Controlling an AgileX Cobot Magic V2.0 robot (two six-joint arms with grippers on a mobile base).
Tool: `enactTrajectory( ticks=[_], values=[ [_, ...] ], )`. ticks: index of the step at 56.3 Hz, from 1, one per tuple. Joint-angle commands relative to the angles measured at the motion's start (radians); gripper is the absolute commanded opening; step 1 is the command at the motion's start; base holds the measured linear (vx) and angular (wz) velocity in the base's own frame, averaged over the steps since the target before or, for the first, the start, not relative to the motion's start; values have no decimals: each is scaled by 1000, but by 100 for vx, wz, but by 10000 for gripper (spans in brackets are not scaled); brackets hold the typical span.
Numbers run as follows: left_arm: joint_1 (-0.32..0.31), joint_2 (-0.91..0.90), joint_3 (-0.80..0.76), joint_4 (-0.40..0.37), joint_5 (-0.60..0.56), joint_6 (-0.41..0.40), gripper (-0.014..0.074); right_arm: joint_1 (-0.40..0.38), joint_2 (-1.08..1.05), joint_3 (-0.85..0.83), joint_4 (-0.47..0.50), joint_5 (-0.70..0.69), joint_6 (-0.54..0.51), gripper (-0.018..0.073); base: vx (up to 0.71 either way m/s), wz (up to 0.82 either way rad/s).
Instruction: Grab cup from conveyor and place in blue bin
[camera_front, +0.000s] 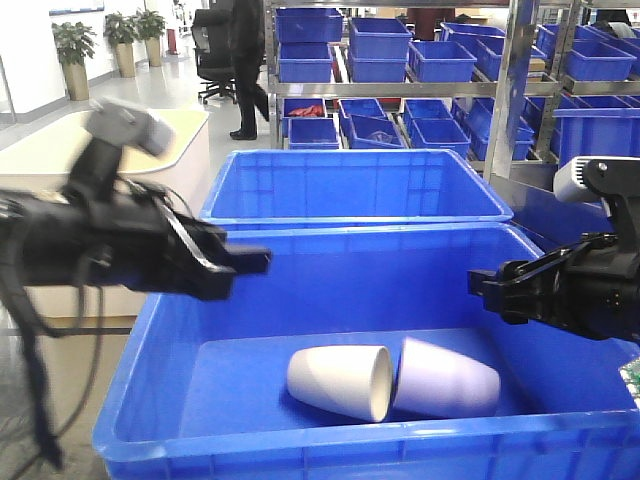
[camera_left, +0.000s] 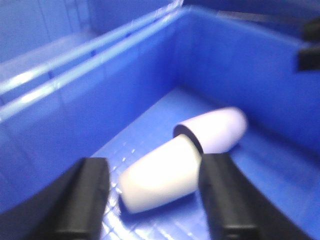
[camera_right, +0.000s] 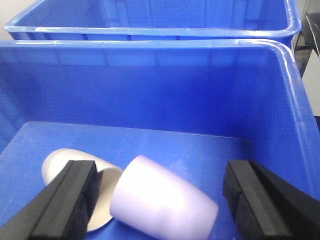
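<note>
Two cups lie on their sides, touching, on the floor of the large bright blue plastic bin (camera_front: 150, 370): a cream-white cup (camera_front: 338, 381) and a pale lilac cup (camera_front: 448, 378). The left gripper (camera_left: 152, 200) and right gripper (camera_right: 160, 200) hang above them, jaws wide, holding nothing.

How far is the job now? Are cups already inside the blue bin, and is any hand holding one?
Done: a white cup and a pale lilac cup lie on their sides in the blue bin, touching. In hand: nothing; the left hand and right hand are open and empty above it. Left: unclear, since the conveyor is out of view.
</note>
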Motion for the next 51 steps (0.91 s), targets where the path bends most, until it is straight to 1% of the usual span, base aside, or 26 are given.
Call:
enactTrajectory(
  ticks=[1,8,12,16,23,28,32,38,44,51],
  values=[
    [-5,-92,-34,-34,-39,-21,340,0,-28,-32,5,-82,0,581,0,0],
    [-5,-165,-26,-34,-28,-21,222,0,-28,-32,5,-82,0,581,0,0],
    [-5,-218,6,-35,-49,-21,167,0,-28,-32,5,-82,0,581,0,0],
    [-5,-279,62,-39,-54,-36,119,0,-28,-32,5,-82,0,581,0,0],
    [-5,-404,194,-45,-54,-99,49,0,-28,-32,5,-82,0,581,0,0],
    [-5,-528,299,-45,-57,-108,-10,0,-28,-32,5,-82,0,581,0,0],
    [-5,-630,378,-44,-55,-107,-9,0,-28,-32,5,-82,0,581,0,0],
    [-5,-750,455,-43,-39,-107,-8,0,-28,-32,5,-82,0,581,0,0],
    [-5,-843,487,-39,-28,-105,-8,0,-28,-32,5,-82,0,581,0,0],
    [-5,-913,488,-7,-30,-105,-8,0,-28,-32,5,-82,0,581,0,0]
  ],
)
